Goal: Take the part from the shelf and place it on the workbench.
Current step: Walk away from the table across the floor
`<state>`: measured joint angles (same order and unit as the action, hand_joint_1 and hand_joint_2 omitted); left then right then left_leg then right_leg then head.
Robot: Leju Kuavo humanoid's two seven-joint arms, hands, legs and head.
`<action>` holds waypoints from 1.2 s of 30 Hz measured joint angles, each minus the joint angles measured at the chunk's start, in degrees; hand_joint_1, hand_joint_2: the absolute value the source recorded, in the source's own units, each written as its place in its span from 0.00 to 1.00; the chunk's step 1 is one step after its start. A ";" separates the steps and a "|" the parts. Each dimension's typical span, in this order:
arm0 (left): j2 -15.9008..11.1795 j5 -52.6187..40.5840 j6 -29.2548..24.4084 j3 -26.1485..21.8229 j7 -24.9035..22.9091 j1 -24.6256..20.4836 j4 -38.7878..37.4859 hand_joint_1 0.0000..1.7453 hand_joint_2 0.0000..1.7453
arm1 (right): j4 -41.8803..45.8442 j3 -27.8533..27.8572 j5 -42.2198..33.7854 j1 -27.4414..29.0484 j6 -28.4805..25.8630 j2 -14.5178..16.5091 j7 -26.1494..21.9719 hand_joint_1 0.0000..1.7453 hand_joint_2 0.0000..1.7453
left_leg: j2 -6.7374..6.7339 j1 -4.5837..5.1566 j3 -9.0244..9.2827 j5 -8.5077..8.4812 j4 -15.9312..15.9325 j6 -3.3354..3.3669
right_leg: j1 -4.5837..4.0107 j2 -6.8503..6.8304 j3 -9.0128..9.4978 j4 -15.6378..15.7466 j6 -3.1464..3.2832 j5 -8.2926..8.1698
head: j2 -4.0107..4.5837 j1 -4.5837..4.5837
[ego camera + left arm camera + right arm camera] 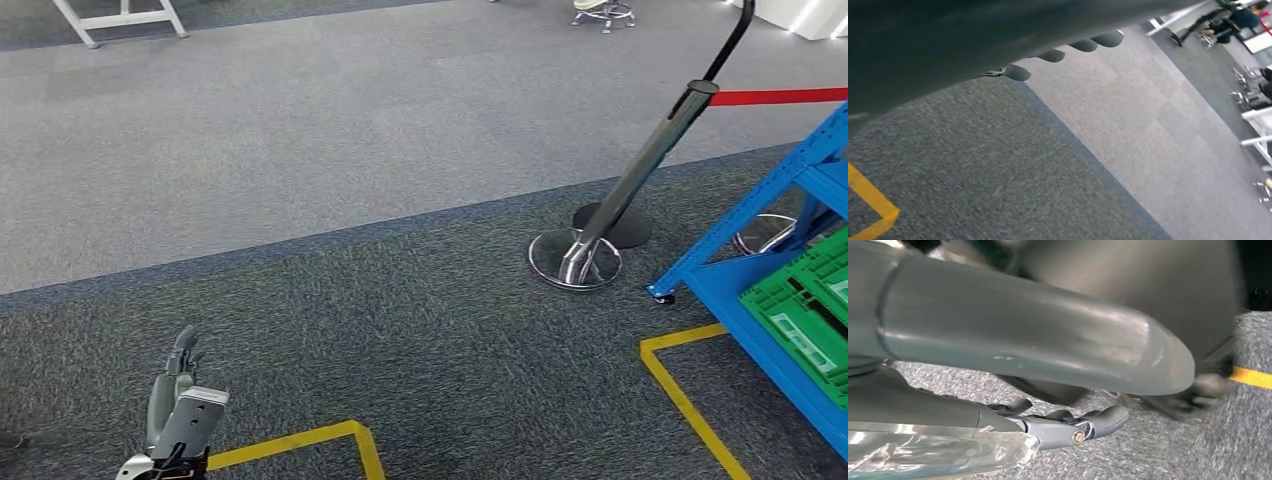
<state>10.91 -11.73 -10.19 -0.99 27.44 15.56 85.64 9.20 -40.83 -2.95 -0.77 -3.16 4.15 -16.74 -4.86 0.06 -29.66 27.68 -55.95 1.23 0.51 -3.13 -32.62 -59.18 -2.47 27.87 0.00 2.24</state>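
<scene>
Blue metal shelf, speckled carpet

the shelf is standing at the right edge of the floor, with a crate sitting on its low level. a tilted barrier post is rising from a round base just left of the shelf, a second base lying behind it and a belt running off to the right from the post's top. taped lines are lying on the floor before the shelf. the left hand is hanging at the lower left, beside another taped corner. a stool is standing far behind.
</scene>
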 joint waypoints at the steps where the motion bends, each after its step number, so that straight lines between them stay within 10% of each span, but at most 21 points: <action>1: -0.01 -0.07 0.05 0.00 0.00 -0.03 0.00 0.00 0.00 | 0.00 0.00 0.00 -0.09 -0.07 0.00 0.04 0.00 0.00 | -0.47 0.15 0.08 0.12 -0.12 -0.31 | -0.12 -0.65 1.10 1.94 0.34 -0.38 | 0.00 -0.03; 4: 0.01 -0.17 0.21 0.07 0.01 -0.22 0.00 0.00 0.00 | 0.00 0.01 -0.01 0.01 -0.26 -0.01 0.21 0.00 0.00 | -1.44 0.08 0.16 0.42 -0.43 -1.17 | -0.30 0.63 1.03 2.37 1.65 -0.47 | 0.00 -0.08; 6: -0.01 -0.19 0.31 0.11 0.03 -0.33 0.00 0.00 0.00 | -0.01 0.02 -0.02 0.06 -0.32 -0.03 0.24 0.00 0.00 | 0.47 -0.27 -0.64 2.37 -2.70 -1.79 | -0.21 1.78 0.96 2.52 2.42 -0.74 | 0.00 -0.24; 9: -0.05 -0.19 0.40 0.11 0.06 -0.16 -0.01 0.00 0.00 | 0.00 0.01 -0.02 -0.14 -0.33 -0.04 0.23 0.00 0.00 | 4.00 -0.44 -5.54 7.88 -13.47 -1.96 | -0.35 3.79 0.83 2.57 3.08 -1.01 | 0.00 -0.51; 11: -0.07 -0.19 0.40 0.11 0.06 -0.09 -0.03 0.00 0.00 | -0.01 0.01 -0.02 0.00 -0.33 -0.04 0.26 0.00 0.00 | 4.43 -0.39 -7.63 8.18 -17.32 -1.59 | -0.62 5.26 0.80 2.55 3.19 -1.08 | 0.00 -0.49; 15: -0.11 -0.19 0.41 0.11 0.06 -0.13 -0.03 0.00 0.00 | 0.00 0.01 -0.02 0.02 -0.32 0.01 0.26 0.00 0.00 | 7.66 -0.11 -2.49 0.57 -5.15 -0.08 | -0.86 8.22 0.93 2.44 3.11 -1.19 | 0.00 -0.45; 19: -0.11 -0.20 0.50 0.13 0.08 -0.26 -0.04 0.00 0.00 | 0.00 0.00 -0.01 0.08 -0.31 0.08 0.27 0.00 0.00 | 8.71 0.08 -0.85 -0.25 -0.70 0.46 | -0.45 10.28 -0.21 2.26 1.94 -1.50 | -0.01 -0.47; 23: -0.02 -0.25 0.60 0.20 0.12 -0.20 -0.04 0.00 0.00 | 0.00 0.00 -0.01 0.05 -0.31 0.07 0.38 0.00 0.00 | 5.68 -0.05 -0.24 -0.61 0.48 1.24 | -0.47 5.00 -4.32 -5.37 0.97 2.73 | 0.00 -0.03; 26: -0.03 -0.25 0.71 0.16 0.12 -0.06 -0.07 0.00 0.00 | 0.00 0.00 -0.01 -0.02 -0.31 0.07 0.70 0.00 0.00 | 3.23 0.05 -0.11 -0.24 0.44 1.24 | 0.02 3.56 -8.69 -14.00 0.10 5.71 | 0.00 0.08; 31: -0.02 -0.25 0.84 0.18 0.12 -0.14 -0.09 0.00 0.00 | 0.00 -0.01 0.00 0.02 -0.31 -0.03 0.81 0.00 0.00 | 0.22 0.24 1.04 1.02 0.11 -0.01 | 0.19 0.08 -0.61 0.55 0.12 -0.88 | 0.00 0.07; 36: -0.02 -0.26 0.90 0.28 0.13 -0.42 -0.09 0.00 0.00 | 0.00 -0.01 -0.03 0.21 -0.34 -0.07 0.81 0.00 0.00 | 0.35 0.03 1.28 2.62 -1.31 -1.48 | -0.10 1.56 0.41 1.94 2.36 -0.40 | -0.01 -0.14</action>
<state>10.90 -11.99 -9.29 -0.70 27.57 15.14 85.55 9.20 -40.84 -2.98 -0.56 -3.50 4.09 -15.92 -4.51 0.09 -28.37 30.30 -57.26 -0.24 0.41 -1.57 -32.21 -57.25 -0.11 27.47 -0.01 2.10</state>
